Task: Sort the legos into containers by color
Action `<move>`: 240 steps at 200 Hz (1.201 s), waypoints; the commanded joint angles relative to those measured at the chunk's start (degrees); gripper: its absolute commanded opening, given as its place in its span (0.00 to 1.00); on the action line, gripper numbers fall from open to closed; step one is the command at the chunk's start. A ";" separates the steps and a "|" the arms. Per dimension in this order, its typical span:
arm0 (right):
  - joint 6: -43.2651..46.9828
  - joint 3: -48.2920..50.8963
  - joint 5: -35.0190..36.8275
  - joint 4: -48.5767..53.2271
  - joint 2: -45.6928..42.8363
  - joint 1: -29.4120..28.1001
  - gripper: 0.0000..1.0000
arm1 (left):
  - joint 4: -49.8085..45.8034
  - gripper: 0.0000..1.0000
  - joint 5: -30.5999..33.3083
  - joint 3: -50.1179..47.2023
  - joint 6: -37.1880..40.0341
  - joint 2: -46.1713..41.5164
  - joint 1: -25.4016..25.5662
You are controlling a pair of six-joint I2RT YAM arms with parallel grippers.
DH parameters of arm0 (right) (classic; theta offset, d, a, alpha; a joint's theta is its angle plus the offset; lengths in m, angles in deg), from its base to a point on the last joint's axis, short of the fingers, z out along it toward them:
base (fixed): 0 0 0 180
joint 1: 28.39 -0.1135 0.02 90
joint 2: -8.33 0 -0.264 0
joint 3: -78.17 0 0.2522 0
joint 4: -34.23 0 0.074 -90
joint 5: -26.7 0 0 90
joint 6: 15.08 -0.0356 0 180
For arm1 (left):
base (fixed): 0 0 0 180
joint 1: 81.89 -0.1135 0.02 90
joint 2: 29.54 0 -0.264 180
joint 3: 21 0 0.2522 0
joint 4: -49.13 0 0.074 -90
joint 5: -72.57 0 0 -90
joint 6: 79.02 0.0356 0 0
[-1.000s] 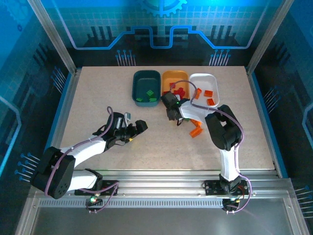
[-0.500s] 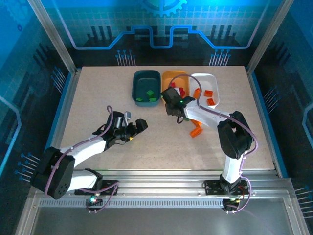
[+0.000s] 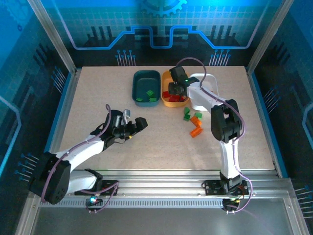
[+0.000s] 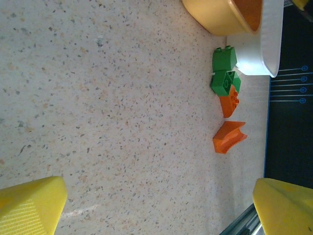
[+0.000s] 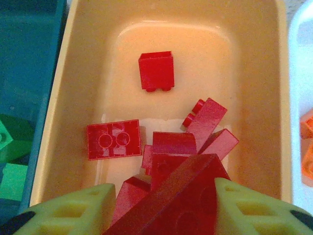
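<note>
Right gripper (image 5: pixel 166 211): clamped on one red brick (image 5: pixel 178 183), hanging right over the orange tray (image 5: pixel 51 147)
Right arm (image 3: pixel 222 122): stretched toward the far side of the table (image 3: pixel 98 93), wrist bent back over the orange tray
Red legos in the orange tray: one on its own at the far end (image 5: pixel 156 71), one flat two-stud piece (image 5: pixel 114 139), the rest piled under the gripper, can't count that pile
Trays: three in a row, dark teal (image 3: pixel 146 78) on the left, orange in the middle, white (image 3: pixel 208 78) on the right
Teal tray contents: three green bricks (image 3: pixel 149 92) by my count
White tray contents: two orange bricks (image 5: pixel 307 128) peeking in at the right wrist view's edge
Loose on the table: three green (image 4: pixel 224 58) and two orange (image 4: pixel 229 137), bunched just beside the white tray
Left gripper (image 3: pixel 139 124): spread wide, nothing in it, yellow fingers (image 4: pixel 32 205) well apart
Left arm (image 3: pixel 83 147): low over the table, reaching toward the middle, well apart from the loose bricks
</note>
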 commanded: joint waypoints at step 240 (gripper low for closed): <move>-27.42 59.58 -5.68 -2.53 -41.27 2.27 0.79 | -0.62 0.99 3.39 13.28 4.94 15.28 17.72</move>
